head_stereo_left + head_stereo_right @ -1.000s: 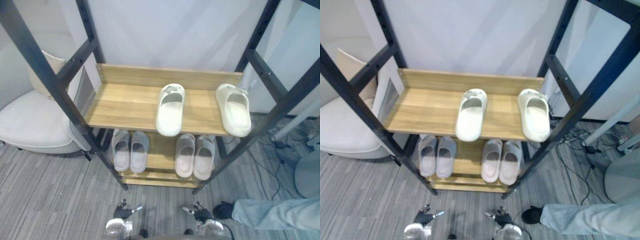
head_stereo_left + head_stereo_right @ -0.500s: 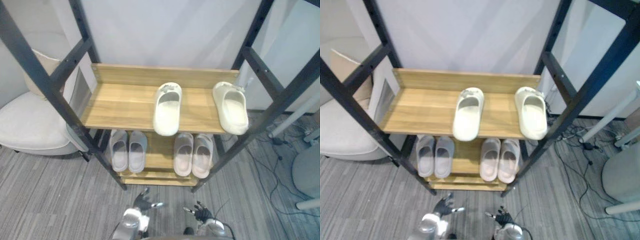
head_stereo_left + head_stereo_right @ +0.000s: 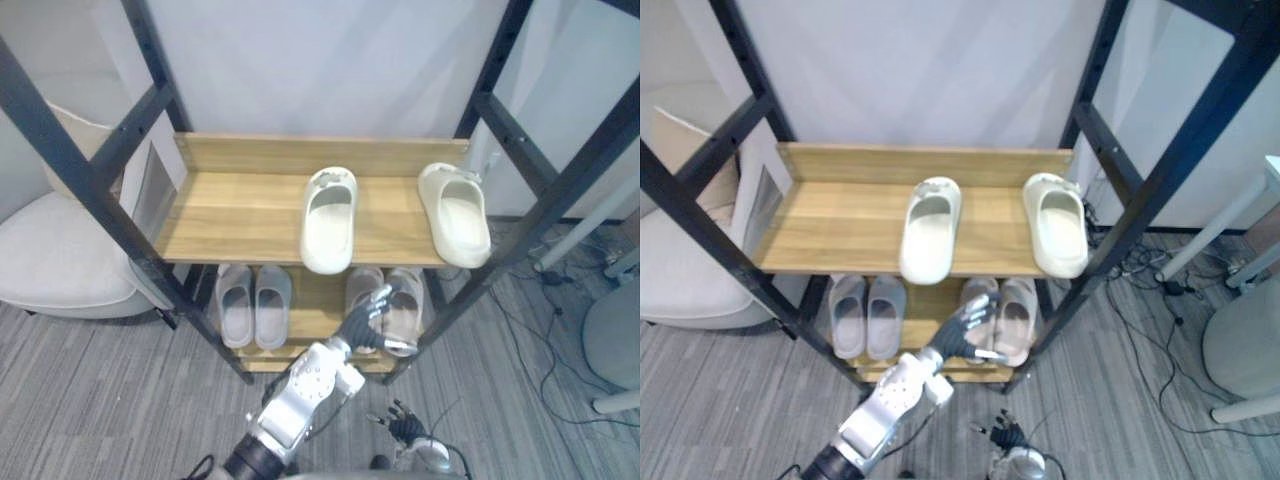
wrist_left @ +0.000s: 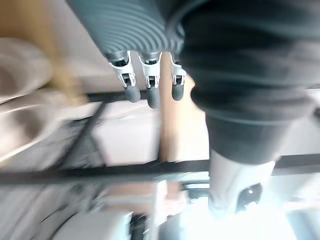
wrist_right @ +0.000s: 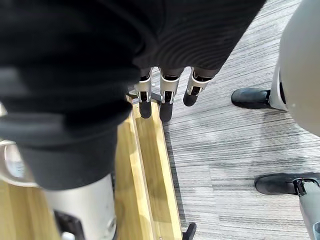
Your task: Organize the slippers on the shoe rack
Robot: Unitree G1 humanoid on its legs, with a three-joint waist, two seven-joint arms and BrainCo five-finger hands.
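Observation:
A black-framed shoe rack has two wooden shelves. On the upper shelf [image 3: 230,215] lie two cream slippers, one in the middle [image 3: 328,218] and one at the right end [image 3: 455,213], well apart. The lower shelf holds a grey pair [image 3: 254,304] on the left and a pinkish-beige pair [image 3: 403,302] on the right. My left hand [image 3: 363,322] is raised in front of the beige pair, fingers [image 4: 147,91] straight and holding nothing. My right hand [image 3: 405,427] hangs low over the carpet with its fingers [image 5: 162,97] relaxed and spread.
A pale armchair [image 3: 55,255] stands left of the rack. The rack's slanted black posts [image 3: 545,210] frame both sides. Cables [image 3: 560,290] and a round grey base [image 3: 615,345] lie on the carpet to the right.
My left arm has risen from low by the floor to the front of the lower shelf's right pair. A person's leg at the lower right has left the view. The slippers have not moved.

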